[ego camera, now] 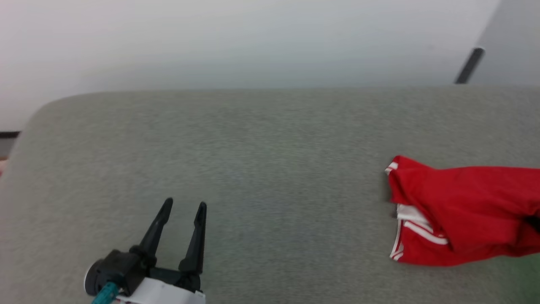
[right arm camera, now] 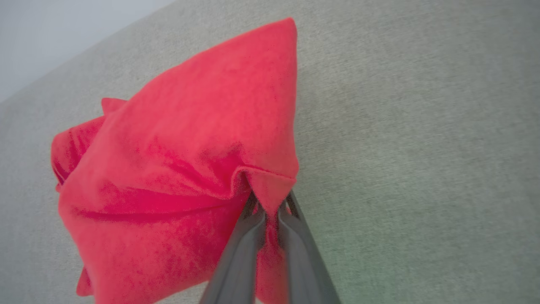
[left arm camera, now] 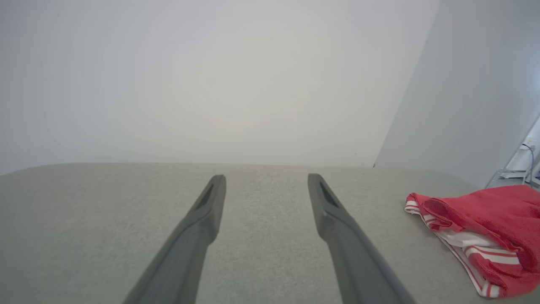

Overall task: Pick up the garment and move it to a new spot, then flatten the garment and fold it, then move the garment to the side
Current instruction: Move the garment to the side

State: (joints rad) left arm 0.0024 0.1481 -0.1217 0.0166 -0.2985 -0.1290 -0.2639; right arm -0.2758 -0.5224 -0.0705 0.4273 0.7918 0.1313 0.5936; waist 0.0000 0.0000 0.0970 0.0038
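The crumpled red jersey garment (ego camera: 460,207) with white-striped trim lies bunched on the right of the grey fabric surface (ego camera: 270,147); probably light and limp; right gripper (right arm camera: 271,202) pinches an edge fold; left gripper (ego camera: 185,203) spread, well apart.

The crumpled red fabric jersey (ego camera: 460,202) with white-striped trim lies bunched at the right of the grey cloth surface (ego camera: 270,169).

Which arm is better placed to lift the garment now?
The right arm. The right gripper is shut on a fold of the garment; the left gripper stands open over the grey surface, apart from it.
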